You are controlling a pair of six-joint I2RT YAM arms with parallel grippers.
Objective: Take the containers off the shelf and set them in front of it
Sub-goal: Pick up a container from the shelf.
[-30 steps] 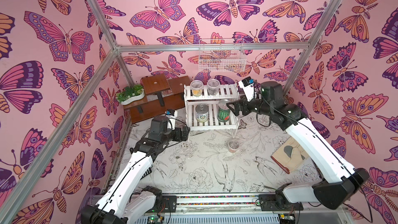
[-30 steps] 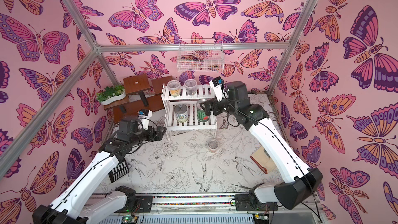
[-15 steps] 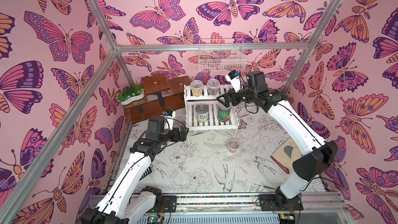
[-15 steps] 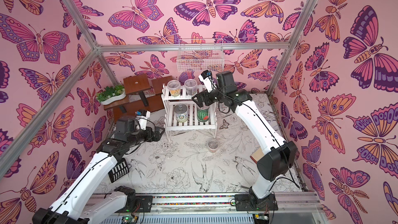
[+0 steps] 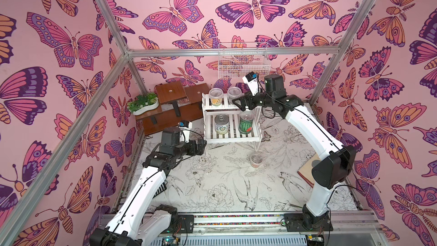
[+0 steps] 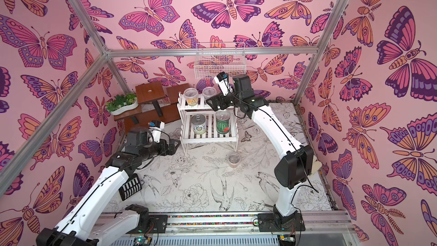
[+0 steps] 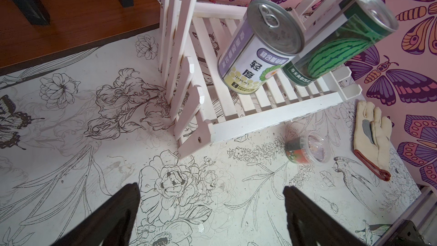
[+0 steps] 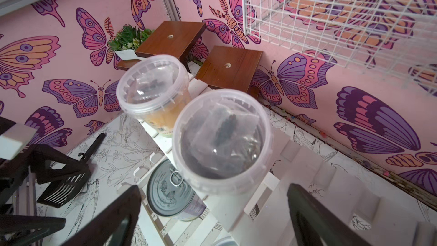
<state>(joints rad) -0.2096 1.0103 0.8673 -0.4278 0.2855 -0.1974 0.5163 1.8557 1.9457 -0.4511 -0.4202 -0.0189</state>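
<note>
The shelf (image 5: 233, 139) is seen against the back wall in both top views, standing on the printed mat (image 5: 212, 185). Two lidded cups are kept side by side on its upper tier: the yellow cup (image 5: 215, 97) towards the left arm's side and the dark cup (image 5: 233, 93) towards the right arm's side. On the lower tier the white can (image 5: 221, 124) and the watermelon can (image 5: 246, 122) are set upright, close together, each with its pull-tab lid up. The red cup (image 5: 256, 159) is placed upright on the mat in front of the shelf, near the front leg on the right arm's side. The right gripper (image 5: 236, 104) is held at the level of the upper tier, just beside the dark cup. Its jaws are spread wide and nothing is gripped. In the right wrist view the dark cup is seen just ahead of the open fingers, not between them. The left gripper (image 5: 202, 146) is held well above the mat, just beside the lower tier's corner on the left arm's side. Its jaws are likewise spread fully and nothing is held. In the left wrist view both cans are seen ahead of it on the slats, with the red cup beyond the shelf's front rail. A brown stand (image 5: 170, 93) with a planter (image 5: 144, 107) is found beside the shelf, a wire basket (image 5: 243, 62) is hung on the wall above it, and a glove (image 7: 371, 128) is laid on the mat by the right-hand wall.
</note>
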